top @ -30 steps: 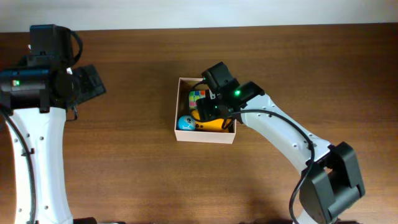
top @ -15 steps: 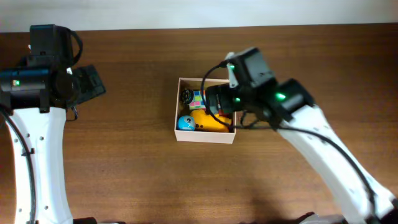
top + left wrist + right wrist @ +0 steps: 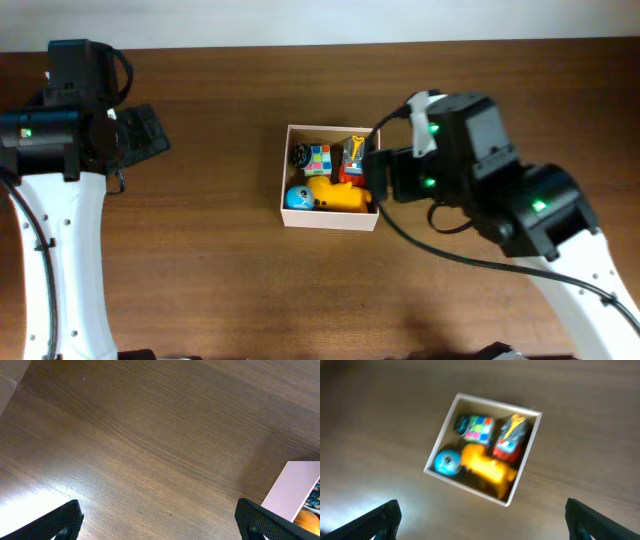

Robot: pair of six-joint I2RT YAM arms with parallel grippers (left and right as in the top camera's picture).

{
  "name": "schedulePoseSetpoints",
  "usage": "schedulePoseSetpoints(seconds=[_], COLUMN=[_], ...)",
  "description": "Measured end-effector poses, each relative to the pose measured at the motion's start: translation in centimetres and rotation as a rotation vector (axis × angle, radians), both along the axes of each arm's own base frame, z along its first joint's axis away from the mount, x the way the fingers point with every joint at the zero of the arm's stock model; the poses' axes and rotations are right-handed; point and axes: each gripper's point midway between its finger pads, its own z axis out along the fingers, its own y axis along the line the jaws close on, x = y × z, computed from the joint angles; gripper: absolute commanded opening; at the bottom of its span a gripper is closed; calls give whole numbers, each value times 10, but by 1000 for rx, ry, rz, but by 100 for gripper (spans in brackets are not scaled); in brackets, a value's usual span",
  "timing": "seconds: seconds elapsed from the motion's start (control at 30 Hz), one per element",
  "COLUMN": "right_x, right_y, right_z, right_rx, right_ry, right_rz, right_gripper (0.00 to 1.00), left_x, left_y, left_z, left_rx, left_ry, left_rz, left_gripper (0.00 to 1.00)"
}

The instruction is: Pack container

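The container (image 3: 330, 219), a white-walled square box, sits mid-table and holds a yellow toy (image 3: 336, 196), a blue ball (image 3: 298, 197), a multicoloured cube (image 3: 318, 158), a red toy (image 3: 354, 160) and a small dark round toy (image 3: 299, 153). My right gripper (image 3: 383, 176) hangs open and empty above the box's right edge. In the right wrist view my right gripper (image 3: 492, 520) looks down on the container (image 3: 465, 489) with the yellow toy (image 3: 487, 467) and the red toy (image 3: 510, 440) inside. My left gripper (image 3: 145, 135) is open and empty far to the left.
The brown wooden table (image 3: 200, 270) surrounds the box. In the left wrist view my left gripper (image 3: 160, 522) is over bare wood, with one white container wall (image 3: 292, 492) at the right edge. A pale wall runs along the table's far edge (image 3: 300, 20).
My right gripper has risen and pulled back to the right from over the container. The red toy now shows in the box's far right corner. The left arm has not moved.
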Motion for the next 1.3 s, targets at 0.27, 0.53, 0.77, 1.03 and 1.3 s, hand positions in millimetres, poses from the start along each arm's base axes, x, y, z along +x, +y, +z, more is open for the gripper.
schedulePoseSetpoints(seconds=[0.27,0.53,0.77,1.03,1.3], right_x=[-12,-94,-106,-96,-99], right_y=[-92,-152,-167,-168,-168], right_z=[79,110,15,-85,-154], right_rx=[54,-69,-139,-152,-160], right_ry=[-285,-521,-486,-466,-425], right_rz=[-263,-352,-390,-384,-379], right_gripper=[99,99,99,99,99], left_x=[0,0,0,0,0], left_y=[0,0,0,0,0], left_z=[0,0,0,0,0], left_rx=[0,1,0,0,0], left_ry=[0,0,1,0,0], left_rz=[0,0,0,0,0], left_gripper=[99,99,99,99,99])
